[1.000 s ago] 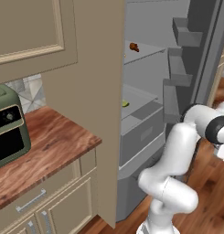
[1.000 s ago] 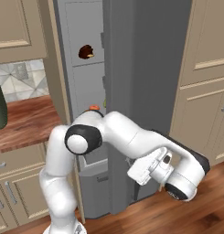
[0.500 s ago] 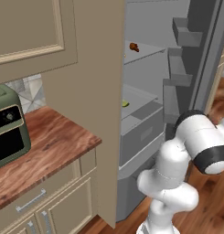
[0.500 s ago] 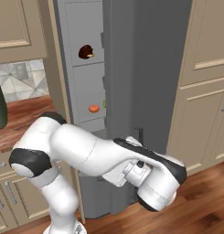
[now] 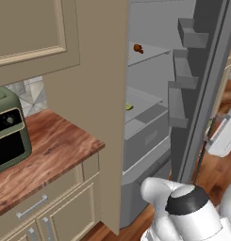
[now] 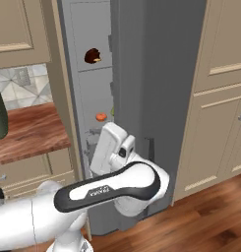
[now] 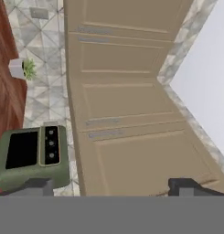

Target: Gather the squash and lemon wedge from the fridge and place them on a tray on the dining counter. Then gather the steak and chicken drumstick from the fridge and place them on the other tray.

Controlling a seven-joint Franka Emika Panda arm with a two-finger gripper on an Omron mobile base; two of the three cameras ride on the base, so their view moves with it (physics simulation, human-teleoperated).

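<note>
A simulated kitchen with the grey fridge (image 5: 150, 136) standing open, its door (image 5: 206, 84) swung out to the right with empty door bins facing the shelves. On the middle shelf, back from its front edge, lies a small yellow-green piece, likely the lemon wedge (image 5: 129, 107); a small reddish-brown item, perhaps the drumstick (image 5: 138, 48), sits back from the front of the upper shelf. From the right base view a dark brown lump (image 6: 93, 56) rests on the upper shelf and a small orange item (image 6: 101, 117) on the shelf below, seen through the narrow gap between the cabinet side and the door edge. The food sits back from the shelf fronts, which should make it less easy to reach. The white arm folds low in front of the fridge, its hand (image 6: 109, 147) raised by the door's edge. The gripper (image 7: 111, 185) is spread wide and carries nothing, its dark tips pointing at beige panelled cabinets (image 7: 127, 105) and a green toaster oven (image 7: 33, 155) on the wood-grain counter (image 5: 46, 155). Room is tight: the tall cabinet side (image 5: 107, 117) flanks the opening on the left and the door on the right, so a reach would need to go straight in between them.
</note>
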